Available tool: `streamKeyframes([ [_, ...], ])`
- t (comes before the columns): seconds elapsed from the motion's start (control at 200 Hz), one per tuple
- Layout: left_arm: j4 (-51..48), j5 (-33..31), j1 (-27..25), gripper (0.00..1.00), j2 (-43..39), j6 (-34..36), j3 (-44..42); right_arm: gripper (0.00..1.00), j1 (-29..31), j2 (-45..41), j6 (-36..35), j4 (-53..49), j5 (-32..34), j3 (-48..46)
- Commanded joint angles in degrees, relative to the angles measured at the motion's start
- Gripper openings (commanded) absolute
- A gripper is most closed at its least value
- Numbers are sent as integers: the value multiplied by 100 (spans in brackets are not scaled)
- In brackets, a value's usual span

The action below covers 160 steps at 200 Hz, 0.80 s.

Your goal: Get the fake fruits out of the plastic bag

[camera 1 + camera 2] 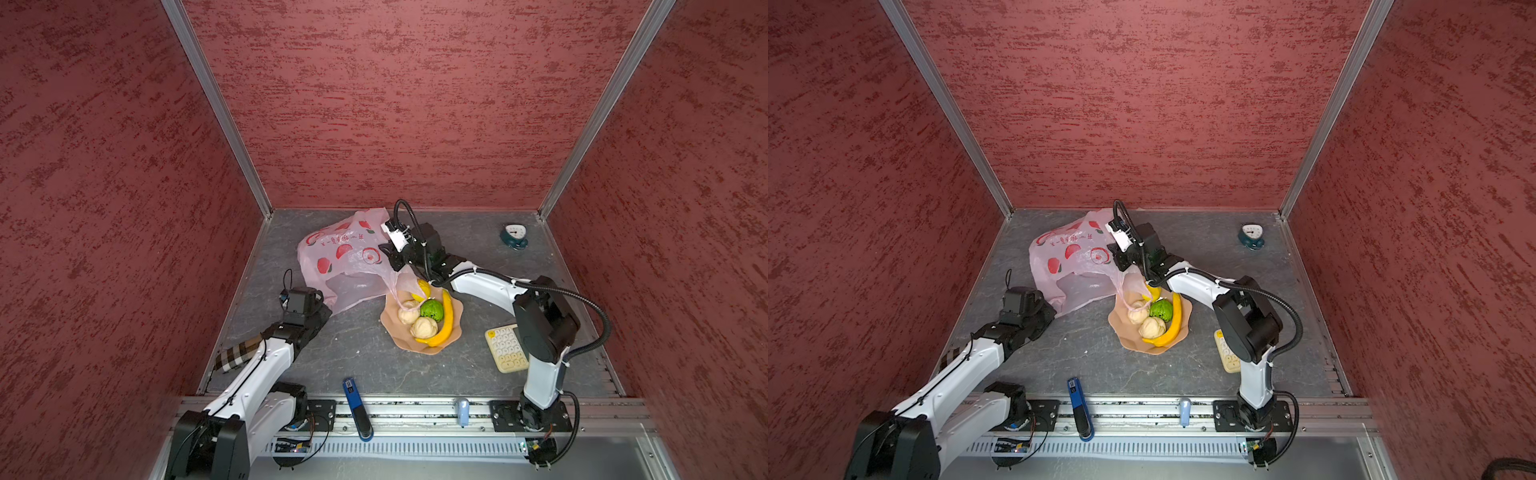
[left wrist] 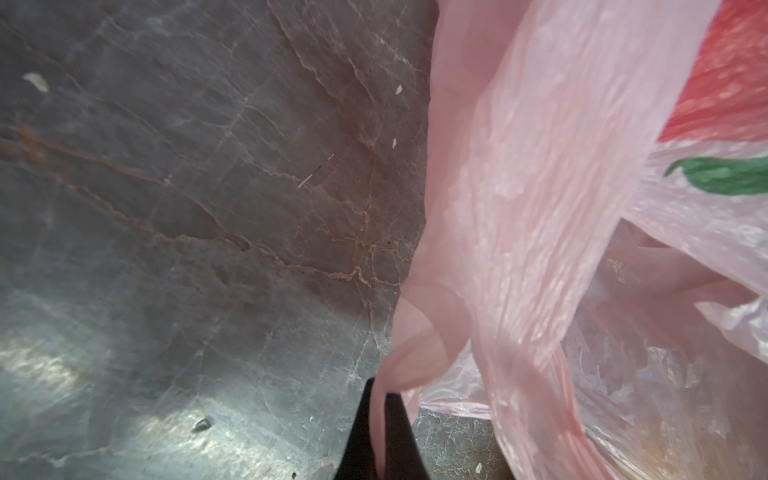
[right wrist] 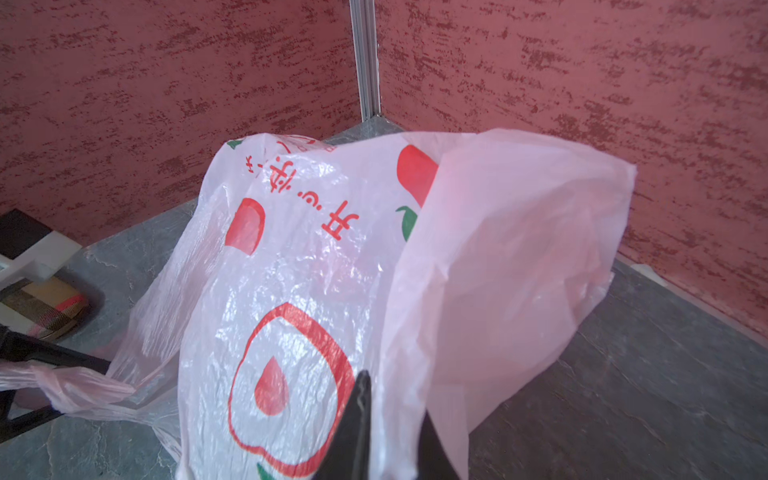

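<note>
Your left claw (image 2: 380,392) grips a handle of the plastic bag (image 1: 340,257), while your right claw (image 3: 395,403) stands slightly parted with film between its jaws.

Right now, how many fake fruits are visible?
5, all in the bowl: banana at right, green one beside it, two beige balls at left, small yellow one behind, under the bag. Others may hide inside.

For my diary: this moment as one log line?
left end effector: shut on pale-pink plastic bag | right end effector: open at bag | yellow plastic banana: in peach scalloped bowl
</note>
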Motion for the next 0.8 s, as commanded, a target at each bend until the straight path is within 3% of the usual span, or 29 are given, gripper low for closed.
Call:
streamKeyframes([
  [0.0,124,-110,-26,5,-133,32,131,30,-16,77,24,-154,219,352],
  [0.155,368,13,-21,6,-313,199,132,52,-18,-76,117,-164,407,296],
  [0.496,566,207,87,6,-323,366,190,76,-20,-1115,-52,-563,1241,-238],
  [0.686,603,353,111,6,-322,364,285,79,-15,-1682,-60,-1080,1364,-476],
  [0.796,562,409,113,6,-406,406,352,68,24,-1989,29,-1359,843,-574],
])
